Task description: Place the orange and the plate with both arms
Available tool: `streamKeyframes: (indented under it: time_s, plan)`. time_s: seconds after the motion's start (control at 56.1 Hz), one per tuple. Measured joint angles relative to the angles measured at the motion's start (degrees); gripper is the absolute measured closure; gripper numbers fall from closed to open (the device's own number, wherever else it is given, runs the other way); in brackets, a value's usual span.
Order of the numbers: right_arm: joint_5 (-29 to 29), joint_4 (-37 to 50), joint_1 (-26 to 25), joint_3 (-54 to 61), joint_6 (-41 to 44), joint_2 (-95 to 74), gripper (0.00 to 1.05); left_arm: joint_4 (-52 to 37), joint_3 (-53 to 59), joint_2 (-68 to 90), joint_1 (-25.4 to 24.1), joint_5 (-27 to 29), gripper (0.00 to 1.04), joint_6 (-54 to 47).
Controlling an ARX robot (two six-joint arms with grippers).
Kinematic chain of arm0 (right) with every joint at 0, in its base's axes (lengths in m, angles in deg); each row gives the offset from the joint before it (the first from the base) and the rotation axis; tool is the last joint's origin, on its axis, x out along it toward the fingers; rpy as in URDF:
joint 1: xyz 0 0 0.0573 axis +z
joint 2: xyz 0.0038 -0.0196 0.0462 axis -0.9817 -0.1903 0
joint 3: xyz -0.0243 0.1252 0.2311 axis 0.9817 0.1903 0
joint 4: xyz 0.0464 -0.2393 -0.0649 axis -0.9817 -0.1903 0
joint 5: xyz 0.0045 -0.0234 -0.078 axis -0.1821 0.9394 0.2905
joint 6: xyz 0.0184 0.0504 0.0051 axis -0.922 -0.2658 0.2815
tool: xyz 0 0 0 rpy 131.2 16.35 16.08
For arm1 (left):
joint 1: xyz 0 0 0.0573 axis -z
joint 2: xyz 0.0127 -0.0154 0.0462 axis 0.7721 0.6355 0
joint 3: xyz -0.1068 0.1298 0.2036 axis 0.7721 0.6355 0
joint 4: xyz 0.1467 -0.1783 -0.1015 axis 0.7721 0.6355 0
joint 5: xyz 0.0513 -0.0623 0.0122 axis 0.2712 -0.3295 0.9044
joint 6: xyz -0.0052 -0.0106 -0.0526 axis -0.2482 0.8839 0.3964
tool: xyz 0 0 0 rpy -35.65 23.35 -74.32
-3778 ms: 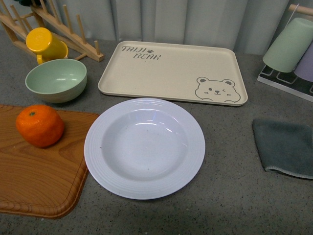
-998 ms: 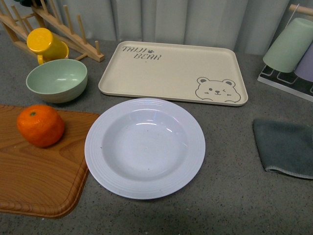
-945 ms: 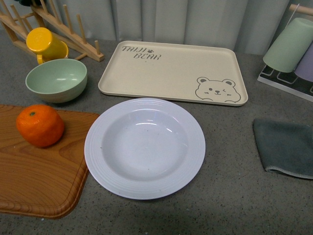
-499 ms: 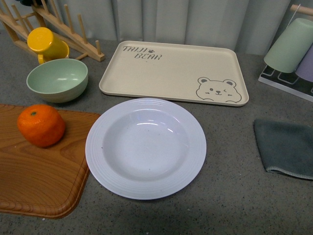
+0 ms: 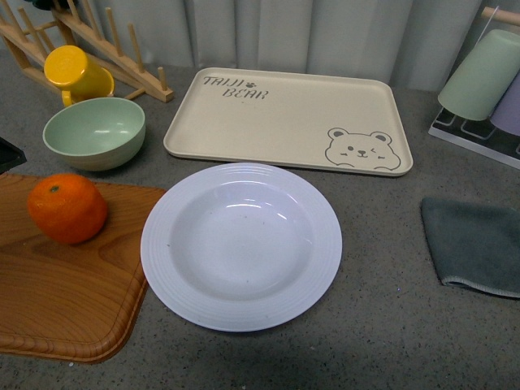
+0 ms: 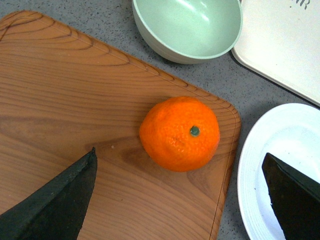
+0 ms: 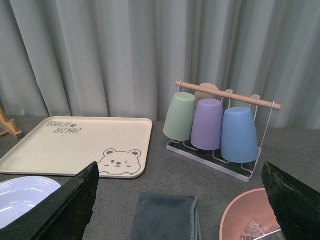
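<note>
The orange (image 5: 67, 208) sits on a wooden cutting board (image 5: 57, 301) at the left. The white ridged plate (image 5: 241, 245) lies empty on the grey counter right of the board. In the left wrist view my left gripper (image 6: 180, 200) is open above the board, just short of the orange (image 6: 180, 133); one finger (image 6: 55, 205) is over the wood, the other over the plate's rim (image 6: 250, 170). A dark part of that arm shows at the front view's left edge (image 5: 6, 153). My right gripper (image 7: 177, 210) is open and empty, out of the front view.
A beige bear tray (image 5: 284, 114) lies behind the plate. A pale green bowl (image 5: 93, 132), a yellow cup (image 5: 75, 73) and a wooden rack stand at the back left. A grey cloth (image 5: 475, 244) and a cup rack (image 7: 215, 125) are on the right, with a pink bowl (image 7: 250, 215).
A dark part of the left arm has come into the front view at its left edge, above the board. The orange and the plate have not moved.
</note>
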Motion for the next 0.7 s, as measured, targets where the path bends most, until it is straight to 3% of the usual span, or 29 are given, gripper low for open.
streamKeyframes:
  time_s: [0.339,0.428,0.695]
  plan:
    - [0.0,0.0,0.0,0.0,0.0,0.0,0.09,0.33,-3.82,6.73,-1.38,-2.12,0.07,-2.99]
    - [0.0,0.0,0.0,0.0,0.0,0.0,0.09,0.68,-4.52,7.06,-0.68,-4.44,0.07,-2.95]
    - [0.0,0.0,0.0,0.0,0.0,0.0,0.09,0.81,-6.01,11.13,1.66,-3.74,0.07,-4.46]
